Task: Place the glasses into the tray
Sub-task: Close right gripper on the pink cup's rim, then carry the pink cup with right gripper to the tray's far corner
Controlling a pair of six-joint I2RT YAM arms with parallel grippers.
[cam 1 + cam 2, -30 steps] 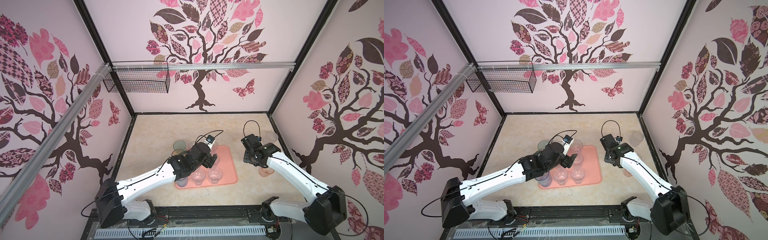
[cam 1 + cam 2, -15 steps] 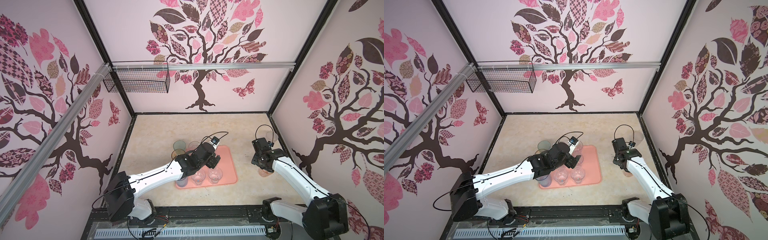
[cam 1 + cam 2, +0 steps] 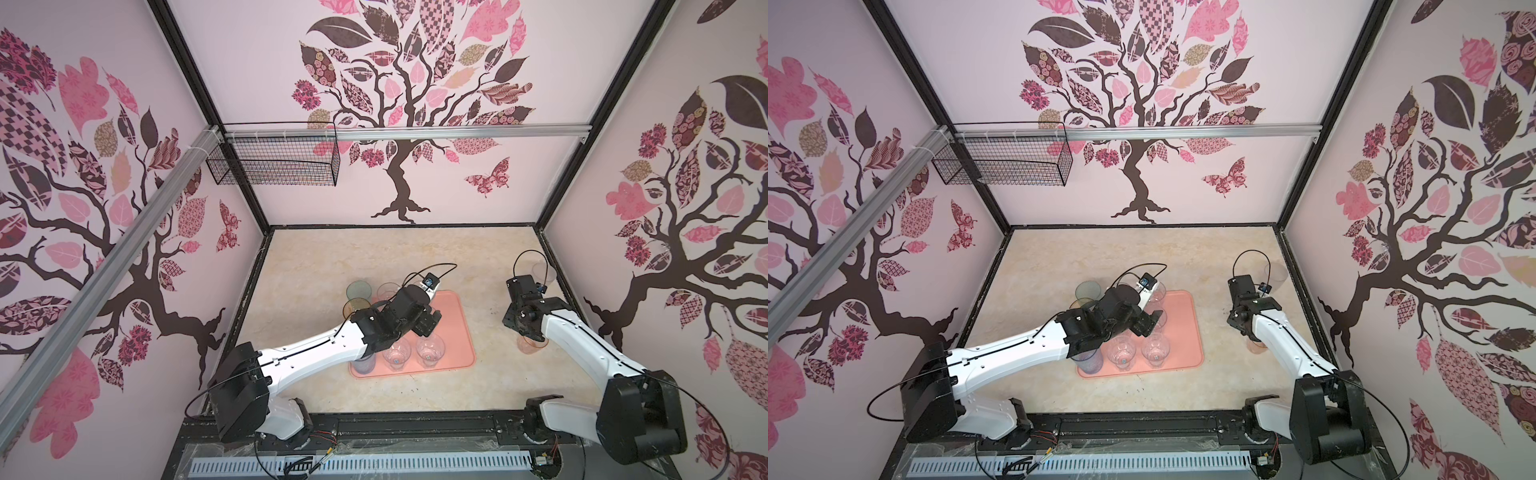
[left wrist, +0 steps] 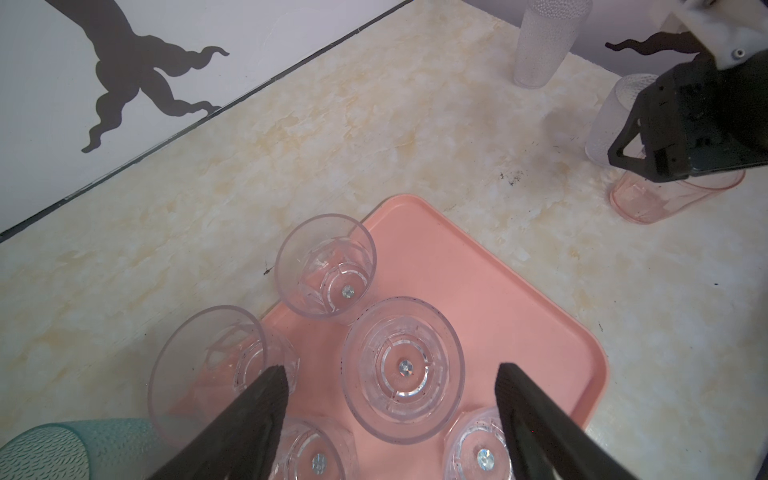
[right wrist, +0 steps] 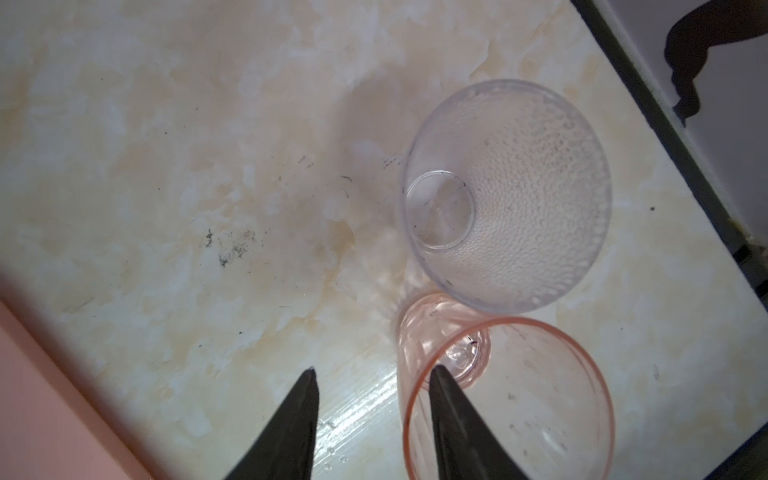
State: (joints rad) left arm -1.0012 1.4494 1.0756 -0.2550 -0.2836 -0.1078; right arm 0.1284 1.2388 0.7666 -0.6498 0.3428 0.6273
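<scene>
The salmon-pink tray (image 3: 454,329) (image 4: 519,316) lies mid-table with several clear glasses standing on it. My left gripper (image 4: 390,368) hovers above them, open, its fingers wide on either side of a clear faceted glass (image 4: 402,370) without touching it. To the right of the tray, a small pinkish glass (image 5: 519,395) (image 3: 532,345) stands on the table. My right gripper (image 5: 373,369) is open at its rim, with one finger inside the glass and the other outside. A gap still shows to the wall.
Just beyond the pink glass stands a clear dimpled tumbler (image 5: 519,187), with another (image 4: 540,41) near the right wall. Teal (image 3: 358,289) and amber (image 3: 355,308) tumblers stand off the tray's far left corner. A black wire basket (image 3: 274,164) hangs on the back wall.
My right arm has swung right, away from the tray, and come down over the pinkish glass with its jaws narrowing. The left gripper stays open above the tray.
</scene>
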